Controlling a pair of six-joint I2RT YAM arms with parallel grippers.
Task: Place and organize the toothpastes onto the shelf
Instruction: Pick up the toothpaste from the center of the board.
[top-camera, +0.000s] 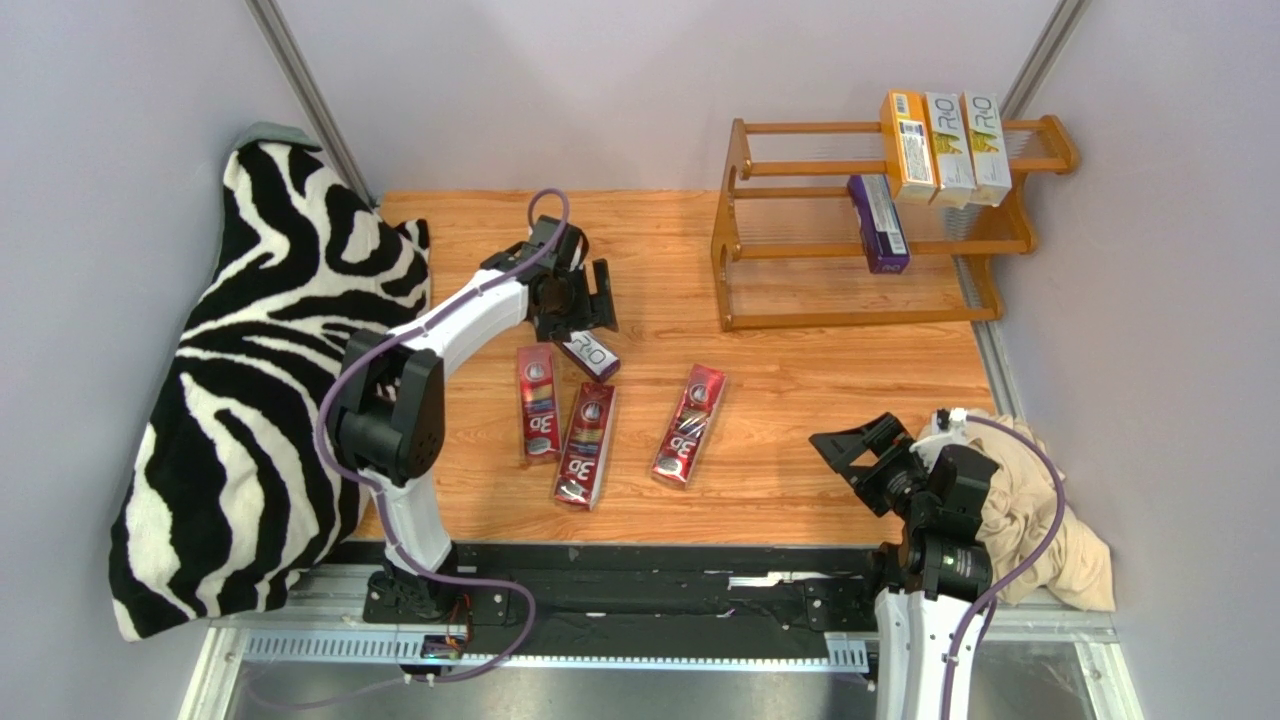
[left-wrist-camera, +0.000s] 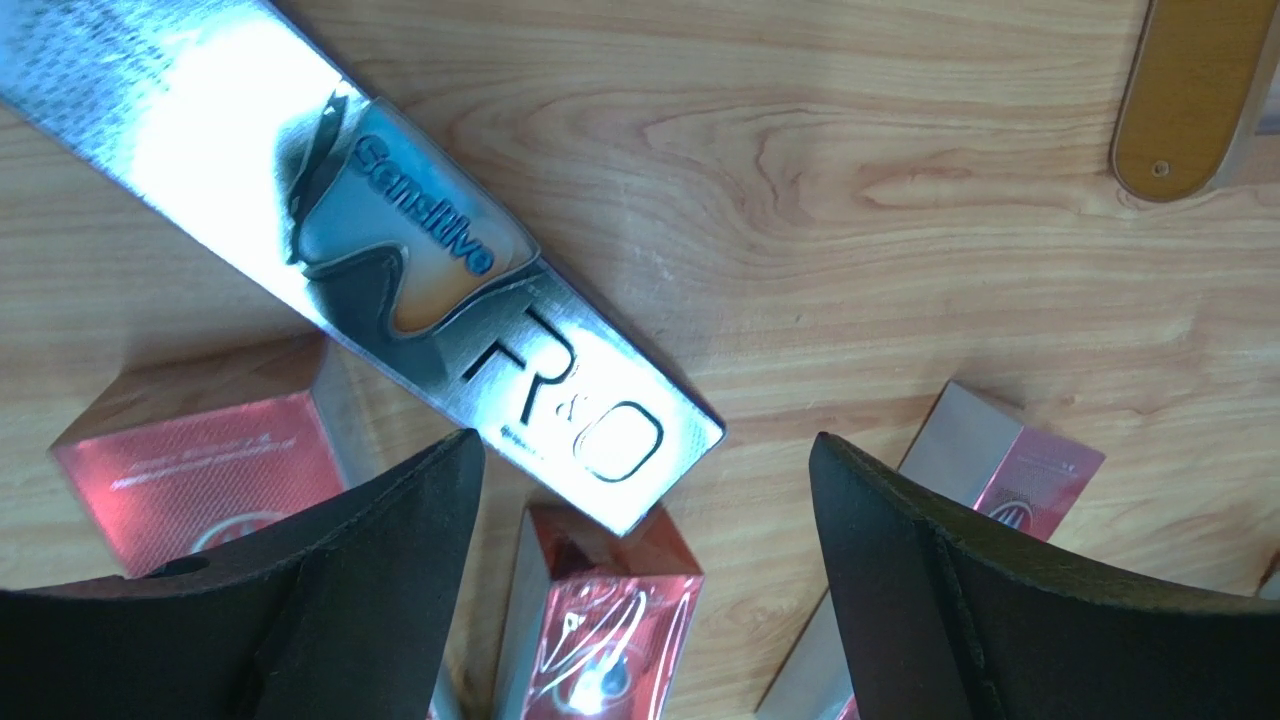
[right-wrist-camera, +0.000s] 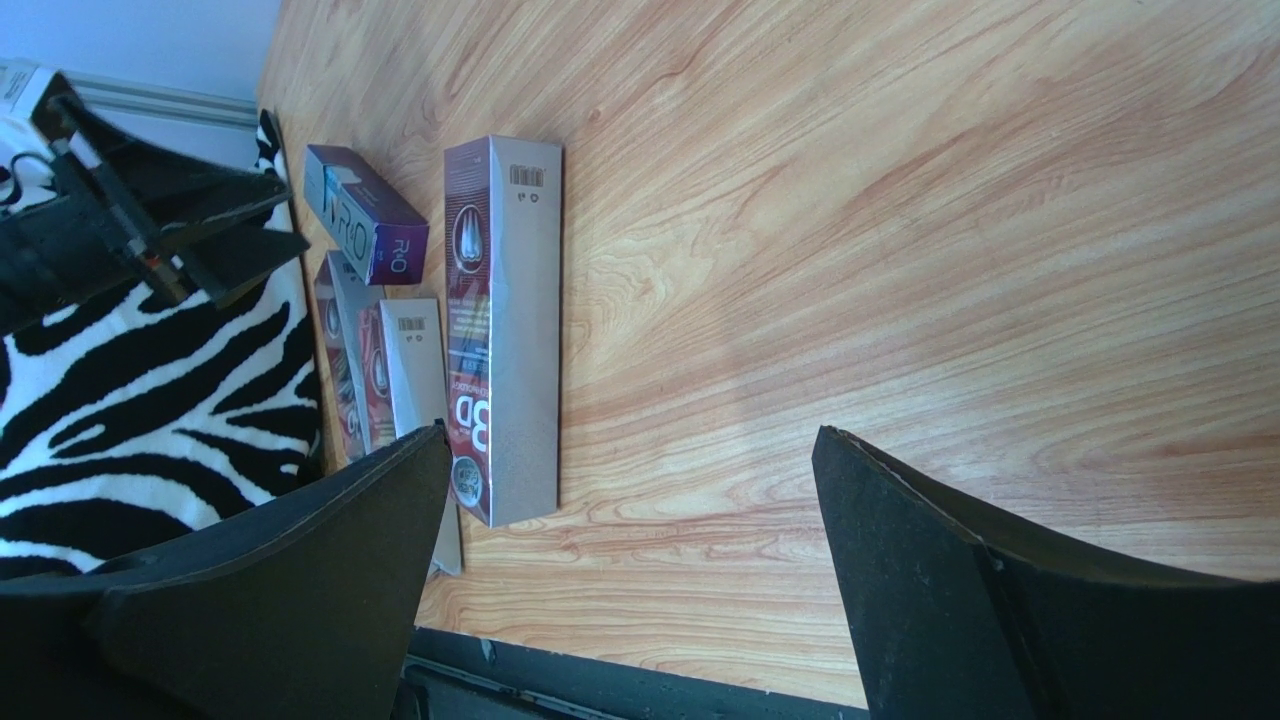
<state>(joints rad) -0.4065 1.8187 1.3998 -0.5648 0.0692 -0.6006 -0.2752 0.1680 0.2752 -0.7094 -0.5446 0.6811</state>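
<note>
– Black fingers (left-wrist-camera: 376, 585) of the left gripper (left-wrist-camera: 643, 450) fill the bottom of its wrist view. How far apart are they?
– Spread wide, and they grip nothing. The end of a purple carton (left-wrist-camera: 421, 270) lying flat on the table (top-camera: 781, 375) sits below the gap. Neither pad touches it.
– What crowds that spot?
– Just nearer the arm bases, one red carton (top-camera: 537, 401) and a second red carton (top-camera: 586, 444) lie side by side, close against the purple one. A third red carton (top-camera: 690, 425) lies apart to their right. A zebra-striped cloth (top-camera: 256, 375) is heaped along the table's left edge, beside the left arm.
– And open room?
– Bare wood runs from the cartons to the shelf (top-camera: 732, 225) in the far right corner. The far left stretch of the table is bare as well.
– What does the shelf hold?
– Three pale and orange cartons (top-camera: 948, 146) stand side by side at the right end of the upper rods. Another purple box (top-camera: 878, 224) sits on the tier below.
– The other arm?
– The right gripper (top-camera: 860, 447) hangs over the near right part of the table, beside a beige cloth (top-camera: 1037, 510). Its jaws are wide apart and hold nothing, with only wood between them.
</note>
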